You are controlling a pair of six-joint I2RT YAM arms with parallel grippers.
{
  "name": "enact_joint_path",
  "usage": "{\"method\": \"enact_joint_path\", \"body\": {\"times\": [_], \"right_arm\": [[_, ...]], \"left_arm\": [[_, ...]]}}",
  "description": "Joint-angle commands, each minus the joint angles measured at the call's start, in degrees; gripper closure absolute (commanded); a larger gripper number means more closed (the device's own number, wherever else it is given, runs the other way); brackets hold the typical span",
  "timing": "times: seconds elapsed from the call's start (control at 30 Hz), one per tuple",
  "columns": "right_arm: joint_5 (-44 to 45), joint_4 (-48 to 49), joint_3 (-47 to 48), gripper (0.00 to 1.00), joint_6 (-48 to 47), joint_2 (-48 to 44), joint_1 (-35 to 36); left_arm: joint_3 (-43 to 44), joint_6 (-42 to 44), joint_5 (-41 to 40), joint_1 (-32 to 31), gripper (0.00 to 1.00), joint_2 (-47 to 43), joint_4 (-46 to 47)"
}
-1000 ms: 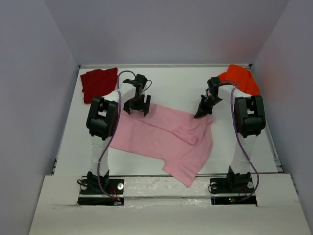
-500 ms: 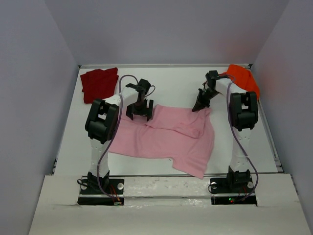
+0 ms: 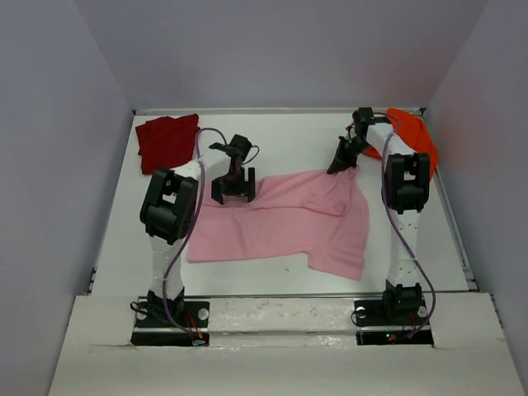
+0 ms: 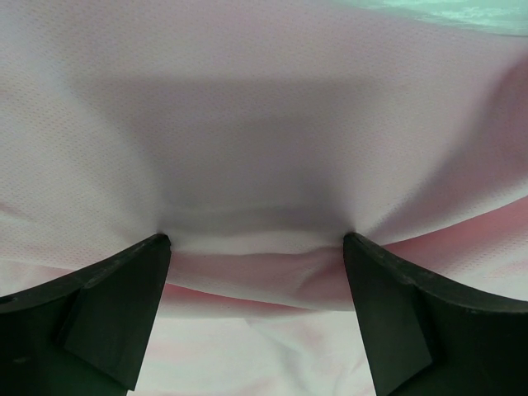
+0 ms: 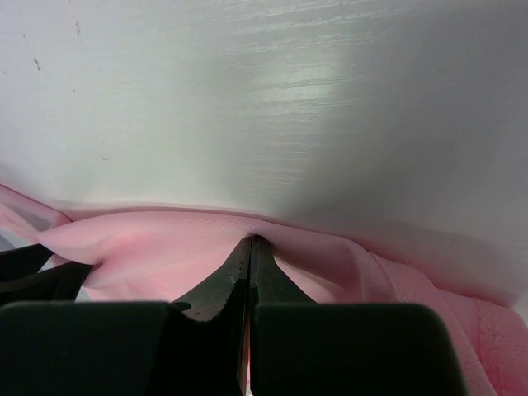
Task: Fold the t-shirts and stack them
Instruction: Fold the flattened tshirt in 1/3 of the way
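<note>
Pinching the far right edge of the light pink t-shirt, the right gripper is holding its fingers pressed together on a thin fold of cloth that is tenting up to the tips. Over on the other side, the left gripper is standing spread wide, tips pushing down into the pink cloth near its far left edge. A small ridge is bunching between them and nothing is clamped.

The pink shirt is lying mid-table between the arms, partly spread, with its near right part trailing in a rumpled flap toward the near edge of the table. The dark red t-shirt is sitting in the far left corner, looking roughly folded. The bright orange t-shirt is sitting bunched in the far right corner.

Judging handling: the cloth is looking light, limp and thin, dragging and wrinkling rather than sliding flat. It is likely needing hold at two edge points, at hem or shoulder corners, pulled taut. A mid-panel pinch is probably just bunching it.
</note>
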Motion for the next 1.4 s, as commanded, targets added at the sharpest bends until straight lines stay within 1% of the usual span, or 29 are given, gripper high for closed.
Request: {"method": "enact_joint_path", "body": {"times": [0.0,0.1,0.2,0.23,0.37,0.5,0.53,0.57,0.6,0.63,0.73,0.77,0.8,0.83,0.93,1.0,1.03,1.07,1.1,1.13,1.17,1.23,1.27,1.3,1.33,1.37], "right_arm": [[2.8,-1.2,1.6,1.00,-2.2,1.8,-0.6],[2.1,-1.2,1.5,1.00,-2.3,1.8,-0.6],[1.8,-1.1,1.2,1.00,-2.4,1.5,-0.6],[1.8,-1.1,1.1,1.00,-2.5,1.5,-0.6],[1.6,-1.2,0.9,1.00,-2.7,1.1,-0.6],[0.4,-1.2,1.1,1.00,-3.2,0.9,-0.6],[0.2,-1.3,1.4,0.94,-3.5,0.6,-0.6],[0.0,-1.1,1.6,0.72,-3.7,0.1,-0.6],[-0.3,-0.8,2.3,0.59,-3.8,-1.2,-0.6],[-0.5,-0.7,2.8,0.42,-3.9,-2.0,-0.6],[-0.8,-0.9,5.8,0.40,-4.3,-5.3,-0.6],[-0.8,-0.8,6.5,0.36,-4.3,-6.4,-0.6],[-1.5,-0.7,7.5,0.35,-4.3,-8.4,-0.6],[-1.8,-0.8,8.0,0.32,-4.2,-9.3,-1.2],[-4.9,-1.4,8.2,0.32,-3.3,-11.9,-1.2],[-6.8,-1.8,6.0,0.32,-2.7,-14.6,-1.2],[-8.0,-2.2,4.5,0.35,-2.6,-15.7,-1.2],[-7.7,-2.7,1.3,0.40,-2.5,-18.3,-1.2],[-7.7,-2.7,-0.9,0.40,-2.8,-19.9,-1.2],[-7.7,-2.8,-3.3,0.40,-3.2,-21.6,-1.2],[-7.5,-2.6,-8.3,0.37,-3.8,-25.1,-1.2],[-6.2,-2.8,-13.2,0.33,-4.3,-28.6,-1.2],[-6.3,-2.7,-15.7,0.32,-4.6,-30.1,-1.2],[-7.0,-1.5,-21.1,0.32,-5.2,-31.5,-1.2],[-10.6,-0.3,-24.1,0.32,-5.2,-33.9,-1.2],[-12.3,0.8,-26.8,0.32,-5.1,-34.8,-1.2]], "left_arm": [[-2.6,-2.9,-0.8,3.5,0.01,-2.2,0.7],[-0.9,-2.8,-1.0,4.8,0.01,-1.1,1.7],[4.9,-2.0,-3.3,5.0,0.01,2.2,-0.3],[7.4,-2.0,-3.4,5.2,0.01,2.8,-0.8],[12.2,-2.6,-2.6,5.2,0.01,5.4,-1.7],[12.7,-2.9,-2.5,5.0,0.01,5.6,-1.6],[12.7,-3.0,-2.6,5.0,0.01,5.2,-1.5],[12.7,-3.1,-3.2,5.0,0.01,4.8,-1.3],[12.6,-3.2,-3.4,5.0,0.01,3.5,-1.1],[12.6,-3.3,-3.9,5.1,0.01,2.5,-0.6],[11.8,-2.8,-4.3,5.0,0.01,-3.0,2.7],[11.3,-2.6,-4.5,5.0,0.01,-4.7,3.5],[11.4,-2.0,-4.7,5.0,0.01,-7.4,4.1],[12.2,-1.7,-5.0,5.0,0.01,-8.5,4.4],[13.6,-0.6,-4.5,5.0,0.01,-11.8,4.1],[13.7,-0.6,-3.0,5.0,0.01,-14.4,3.6],[13.1,-1.1,-2.0,4.9,0.01,-15.5,4.0],[10.8,-1.1,1.3,4.9,0.01,-18.1,4.6],[9.2,-0.9,2.4,4.9,0.01,-19.8,5.4],[7.2,-1.0,4.2,4.8,0.01,-21.5,6.0],[2.7,-1.0,6.3,4.8,0.01,-25.1,7.3],[-1.6,-1.0,7.3,4.7,0.01,-28.2,7.8],[-5.6,-1.0,8.4,4.7,0.01,-29.6,7.8],[-7.4,-0.4,9.9,5.0,0.01,-31.6,8.1],[-10.4,-0.4,12.3,5.1,0.01,-32.2,8.7],[-11.6,-0.3,13.4,5.2,0.01,-32.7,9.0]]}}
